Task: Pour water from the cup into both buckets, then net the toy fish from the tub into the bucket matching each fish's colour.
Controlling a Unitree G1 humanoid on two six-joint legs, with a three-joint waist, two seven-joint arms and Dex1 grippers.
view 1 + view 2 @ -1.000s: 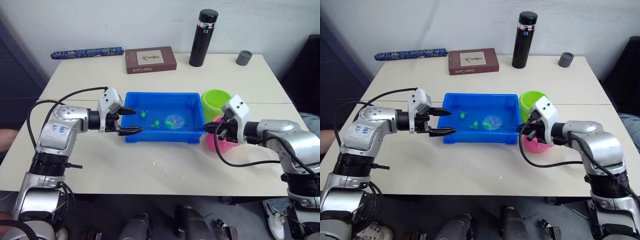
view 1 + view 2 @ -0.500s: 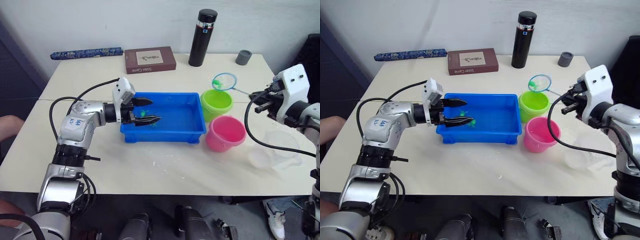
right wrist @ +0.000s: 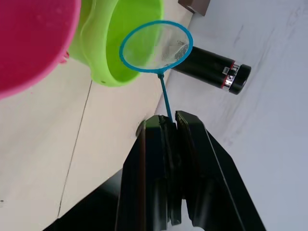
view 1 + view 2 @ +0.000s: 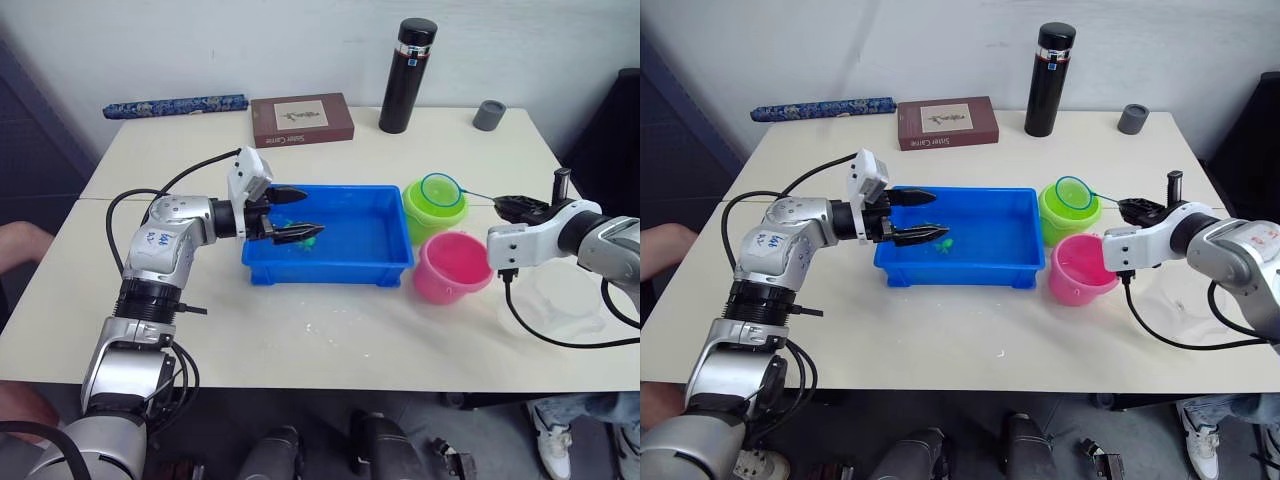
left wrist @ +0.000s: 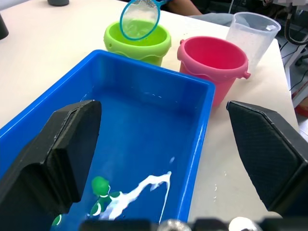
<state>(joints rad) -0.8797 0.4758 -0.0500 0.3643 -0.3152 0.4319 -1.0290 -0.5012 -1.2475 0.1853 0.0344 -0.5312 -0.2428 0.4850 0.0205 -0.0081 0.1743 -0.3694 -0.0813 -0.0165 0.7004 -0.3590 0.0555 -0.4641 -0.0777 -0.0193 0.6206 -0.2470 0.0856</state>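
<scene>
My right gripper (image 3: 168, 118) is shut on the thin handle of the net (image 4: 440, 190). The net's light blue hoop (image 3: 155, 47) hangs just over the lime green bucket (image 4: 425, 222); I cannot tell whether anything is in its mesh. The pink bucket (image 4: 452, 265) stands beside it, closer to me. My left gripper (image 4: 305, 212) is open, its fingers spread over the left end of the blue tub (image 4: 330, 270). Green toy fish (image 5: 100, 185) lie in the tub's water under that gripper. The clear cup (image 4: 560, 300) stands right of the pink bucket.
A black flask (image 4: 407, 75), a brown book (image 4: 300, 118), a small grey cup (image 4: 487, 115) and a rolled blue item (image 4: 175, 104) line the table's far edge. A person's arm (image 4: 12, 238) shows at the table's left side.
The net left the tub, swung up and right, and its hoop now hangs over the green bucket. The left gripper moved from the tub's left rim to over the tub.
</scene>
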